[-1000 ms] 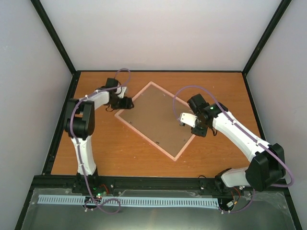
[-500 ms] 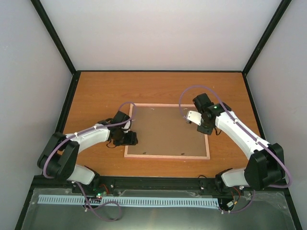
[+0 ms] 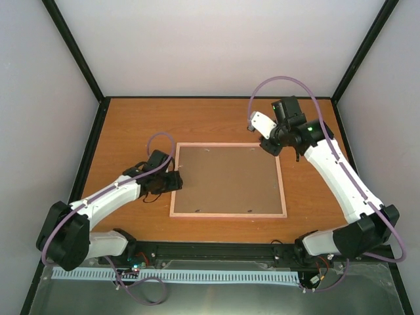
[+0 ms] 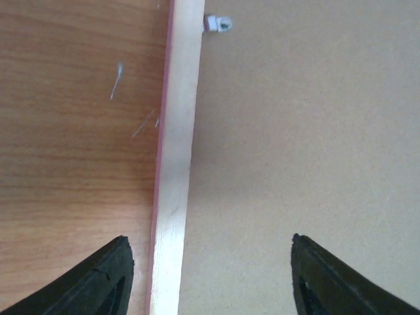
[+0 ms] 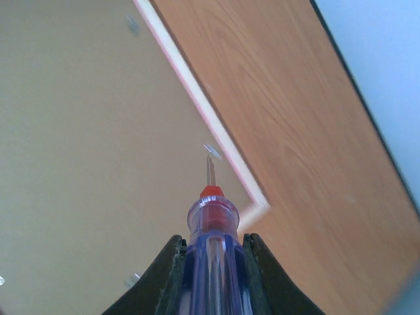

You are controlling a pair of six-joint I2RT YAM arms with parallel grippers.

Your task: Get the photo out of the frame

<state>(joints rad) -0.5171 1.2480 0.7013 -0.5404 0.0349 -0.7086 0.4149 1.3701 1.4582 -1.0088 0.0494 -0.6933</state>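
Observation:
The frame (image 3: 226,178) lies back-up on the table, its brown hardboard back inside a pale wood rim with a thin pink edge. The photo is hidden under the back. My left gripper (image 3: 176,182) is at the frame's left side; in the left wrist view it (image 4: 210,239) stands open, straddling the rim (image 4: 177,131) with nothing gripped. My right gripper (image 3: 269,144) hovers at the frame's far right corner, shut on a blue clear-handled screwdriver (image 5: 211,216). The screwdriver's metal tip points at a small metal tab (image 5: 212,151) near that corner.
Small metal tabs sit along the inside of the rim, one at the left side (image 4: 216,23) and others along the near edge (image 3: 249,210). The wooden table (image 3: 131,125) is bounded by a black rail and pale walls.
The frame has turned from diagonal to square with the table. My left gripper came nearer, to the frame's left side. My right gripper with the screwdriver moved up to the far right corner.

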